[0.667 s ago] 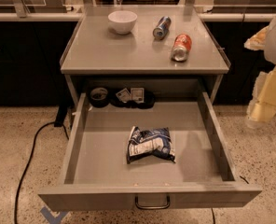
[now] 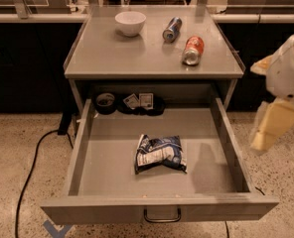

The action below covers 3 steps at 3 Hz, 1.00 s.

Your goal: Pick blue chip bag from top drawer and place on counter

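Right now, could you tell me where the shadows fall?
Camera view: a soft shadow lies in the wide grey metal drawer, right of the crinkled dark-blue and white chip bag; its back sits dark under the flat grey counter; the pale pincer, right of the drawer, is brightly lit.

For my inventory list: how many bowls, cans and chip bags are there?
Bowl: 1, on the counter
Cans: 2, blue-silver can, red can
Blue chip bag: 1, in the top drawer
Total: 4
The claw hangs right of the drawer.

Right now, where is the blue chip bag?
The blue chip bag lies mid-floor in the open top drawer; the gripper hangs outside its right wall.
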Each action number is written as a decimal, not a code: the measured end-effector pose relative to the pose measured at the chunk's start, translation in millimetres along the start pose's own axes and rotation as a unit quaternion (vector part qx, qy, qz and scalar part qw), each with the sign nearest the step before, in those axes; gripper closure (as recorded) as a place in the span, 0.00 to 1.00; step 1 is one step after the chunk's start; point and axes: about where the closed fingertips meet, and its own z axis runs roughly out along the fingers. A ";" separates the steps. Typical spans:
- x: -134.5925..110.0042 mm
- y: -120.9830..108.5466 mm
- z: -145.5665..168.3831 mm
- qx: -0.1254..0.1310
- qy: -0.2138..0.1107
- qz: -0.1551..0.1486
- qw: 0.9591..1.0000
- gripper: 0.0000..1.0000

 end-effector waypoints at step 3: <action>7.8 14.7 134.2 -0.020 -0.044 0.030 0.998 0.00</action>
